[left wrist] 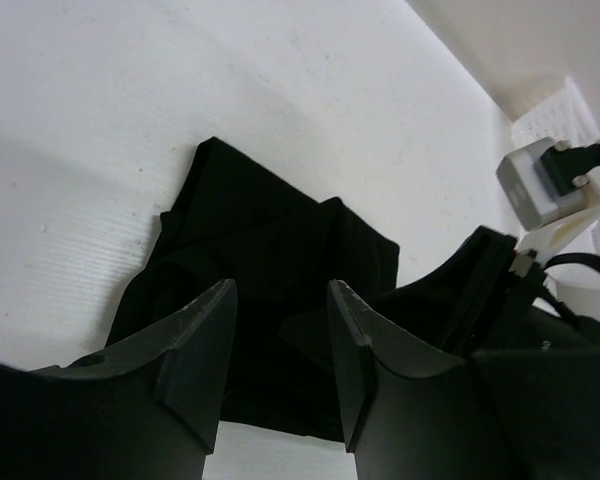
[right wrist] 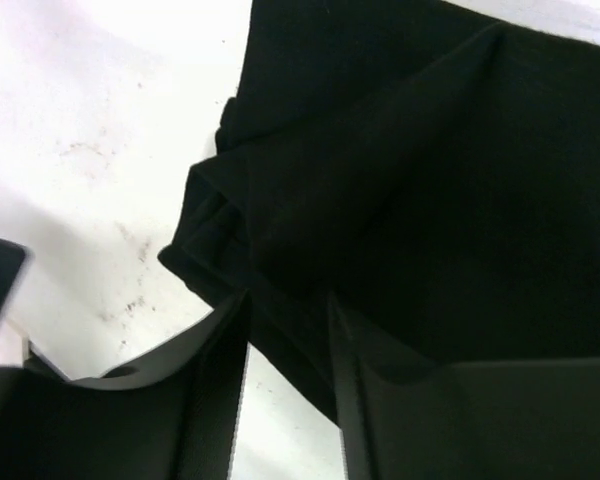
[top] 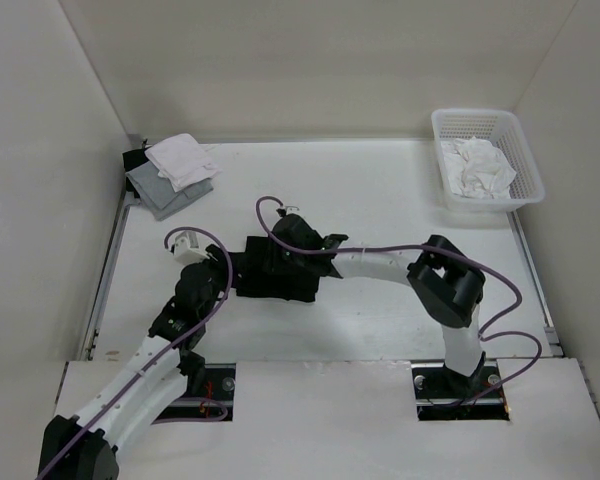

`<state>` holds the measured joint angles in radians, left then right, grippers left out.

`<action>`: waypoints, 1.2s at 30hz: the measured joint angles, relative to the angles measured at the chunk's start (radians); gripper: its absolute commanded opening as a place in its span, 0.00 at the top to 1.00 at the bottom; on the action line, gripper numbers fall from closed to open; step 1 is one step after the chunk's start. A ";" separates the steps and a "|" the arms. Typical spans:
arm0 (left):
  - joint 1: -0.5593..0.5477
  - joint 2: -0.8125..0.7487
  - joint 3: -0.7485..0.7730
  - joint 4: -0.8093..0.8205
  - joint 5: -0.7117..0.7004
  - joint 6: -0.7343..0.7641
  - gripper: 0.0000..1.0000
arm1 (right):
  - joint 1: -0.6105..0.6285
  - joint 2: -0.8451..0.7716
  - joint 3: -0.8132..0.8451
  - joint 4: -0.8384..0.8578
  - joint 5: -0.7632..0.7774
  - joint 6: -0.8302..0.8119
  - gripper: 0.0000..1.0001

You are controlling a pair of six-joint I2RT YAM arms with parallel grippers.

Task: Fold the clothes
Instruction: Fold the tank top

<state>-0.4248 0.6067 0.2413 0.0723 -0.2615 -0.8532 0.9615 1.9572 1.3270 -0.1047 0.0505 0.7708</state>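
- Top view: the black T-shirt sits about mid-table, bunched into a compact, roughly rectangular wad and not spread flat. It's plain black all over, and no print or tag is turned up toward the camera.
- Same view: the left gripper is right at the shirt's left edge. The right gripper is over its far side, with that arm reaching in from the right.
- Also up there: a grey and white garment stack in the far left corner, and a white basket in the far right corner holding a crumpled white cloth bundle. Both are well apart from the shirt.
- Left wrist view: the two fingers stand parted with nothing pinched between them. The shirt lies just past the tips, soft matte fabric in overlapping layers with one corner poking away. White table shows in the gap nearer the camera.
- Right wrist view: these fingers are parted too. The shirt fills most of the frame, with a diagonal crease across it and a stacked, rumpled corner at its left. Its edge runs across the gap between the fingers, but I can't see them clamping it. The table here has some faint dark smudges.
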 measured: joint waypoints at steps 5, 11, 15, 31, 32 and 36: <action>0.000 0.027 -0.016 0.007 0.002 -0.004 0.61 | -0.010 0.048 0.040 0.006 -0.016 0.015 0.91; 0.002 0.035 -0.016 0.029 0.003 -0.004 0.61 | -0.034 0.121 0.140 0.011 -0.024 0.020 0.87; 0.005 0.040 -0.016 0.029 0.003 -0.006 0.62 | -0.052 0.179 0.238 0.032 -0.025 0.031 0.77; -0.053 0.072 -0.016 0.038 -0.052 -0.021 0.62 | -0.098 0.077 0.049 0.219 -0.021 0.059 0.85; -0.058 0.085 -0.016 0.050 -0.055 -0.022 0.62 | -0.098 0.049 0.022 0.226 -0.027 0.060 0.87; -0.080 0.170 -0.016 0.106 -0.066 -0.030 0.62 | -0.098 0.040 0.013 0.258 -0.085 0.062 0.89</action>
<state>-0.5053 0.7769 0.2256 0.1780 -0.3279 -0.8829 0.8631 1.9972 1.3399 0.1535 -0.0341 0.8326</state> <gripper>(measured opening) 0.382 0.110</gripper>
